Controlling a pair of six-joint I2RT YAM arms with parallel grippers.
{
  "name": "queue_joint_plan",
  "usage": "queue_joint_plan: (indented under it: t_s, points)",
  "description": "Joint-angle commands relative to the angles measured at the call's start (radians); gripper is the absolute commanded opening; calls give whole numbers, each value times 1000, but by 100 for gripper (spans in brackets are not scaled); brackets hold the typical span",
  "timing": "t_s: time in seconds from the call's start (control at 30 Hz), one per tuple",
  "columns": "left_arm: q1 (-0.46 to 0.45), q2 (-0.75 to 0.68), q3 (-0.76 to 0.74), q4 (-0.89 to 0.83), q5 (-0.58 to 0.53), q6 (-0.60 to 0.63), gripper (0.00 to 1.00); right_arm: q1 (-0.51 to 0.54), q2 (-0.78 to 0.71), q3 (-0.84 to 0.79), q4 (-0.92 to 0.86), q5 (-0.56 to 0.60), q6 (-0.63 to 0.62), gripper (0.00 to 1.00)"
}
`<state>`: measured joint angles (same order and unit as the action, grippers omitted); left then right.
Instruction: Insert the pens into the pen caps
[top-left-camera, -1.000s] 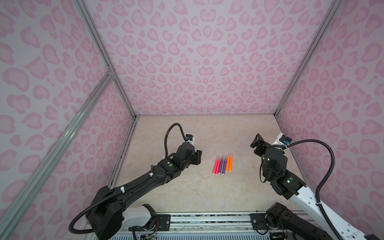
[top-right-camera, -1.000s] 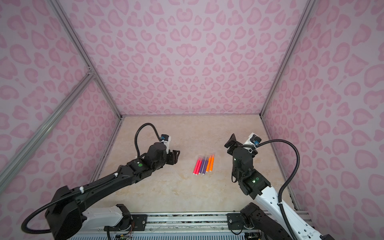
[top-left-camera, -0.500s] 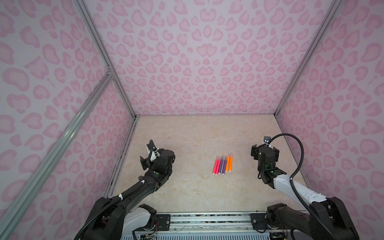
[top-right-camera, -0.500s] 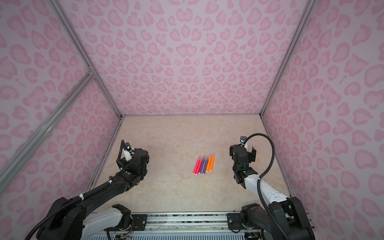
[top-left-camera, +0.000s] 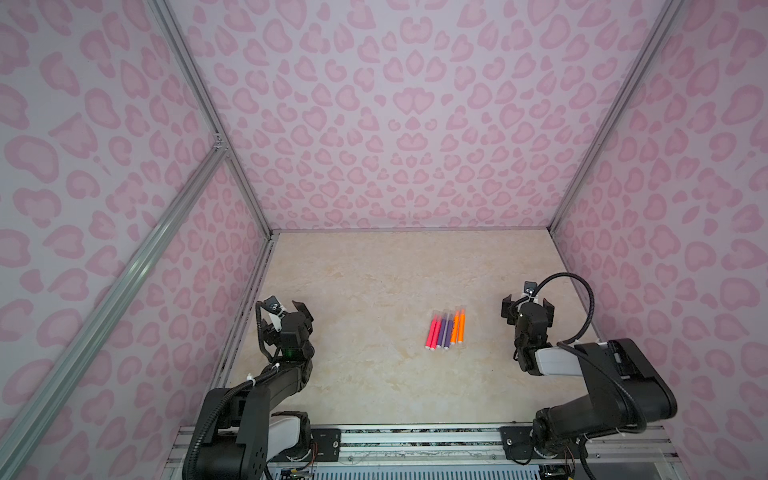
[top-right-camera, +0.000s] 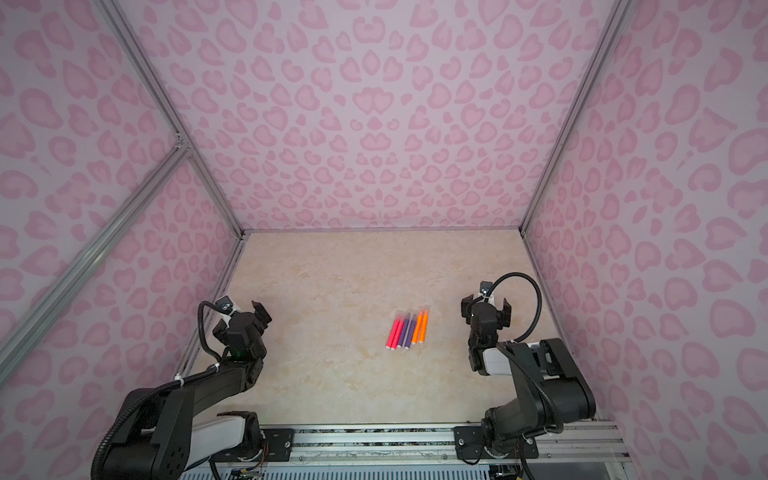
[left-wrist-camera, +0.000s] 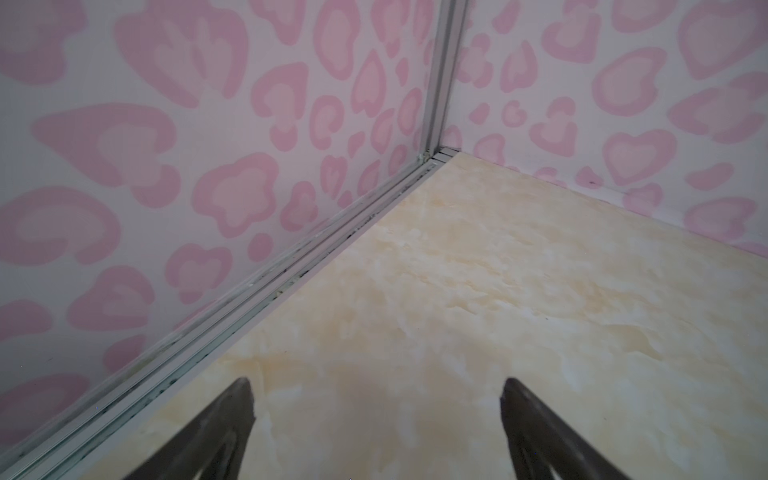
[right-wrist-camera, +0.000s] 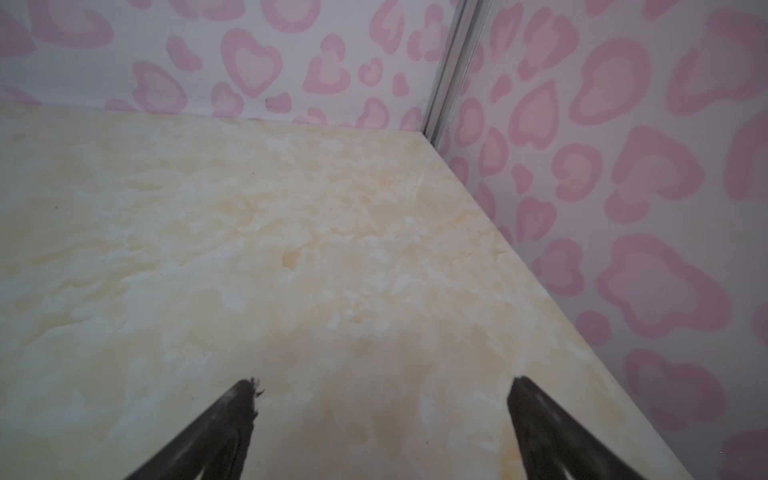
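Note:
Several pens (top-left-camera: 446, 331) (top-right-camera: 407, 331) lie side by side at the middle of the beige table in both top views: pink-red, purple and orange, white plugs towards the front. Faint clear pen caps (top-left-camera: 448, 311) (top-right-camera: 410, 311) show at their far ends. My left gripper (top-left-camera: 286, 314) (top-right-camera: 242, 316) hovers far left of the pens, open and empty. My right gripper (top-left-camera: 527, 306) (top-right-camera: 486, 305) hovers to their right, open and empty. In the left wrist view the gripper (left-wrist-camera: 377, 384) has only bare table between its fingers. The same holds for the gripper (right-wrist-camera: 383, 382) in the right wrist view. Neither wrist view shows pens or caps.
Pink heart-patterned walls (top-left-camera: 399, 124) enclose the table on three sides. An aluminium rail (left-wrist-camera: 291, 282) runs along the left wall's foot near my left gripper. The right wall (right-wrist-camera: 623, 249) stands close to my right gripper. A metal rail (top-left-camera: 415, 432) carries both arm bases at the front.
Both arms have drawn back from the pens. The left gripper moved from beside the pens to the left wall and opened wider. The right arm folded back to the right.

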<state>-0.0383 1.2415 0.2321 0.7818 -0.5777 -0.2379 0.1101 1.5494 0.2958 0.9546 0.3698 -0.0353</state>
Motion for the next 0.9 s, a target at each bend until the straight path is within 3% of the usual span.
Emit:
queue_joint_plan:
  t_s: [0.0,0.1,0.13,0.2,0.27,0.37,0.87]
  points:
    - [3,24,15,134,162,94,91,-24,-17,36,27,-86,47,98]
    - [9,150,-76,464,204,133,95,-32,30,9,153,-99,37,99]
    - [1,152,-36,370,276,168,92,-33,14,18,110,-98,46,99]
    - [-14,250,37,356,286,200,91,-35,-16,46,0,-106,53,99]
    - [35,228,84,214,351,153,93,-43,1,35,55,-111,57,99]
    - [37,233,77,242,352,153,98,-43,-5,40,36,-114,57,99]
    - [33,233,84,225,345,157,98,-45,-11,45,13,-116,56,99]
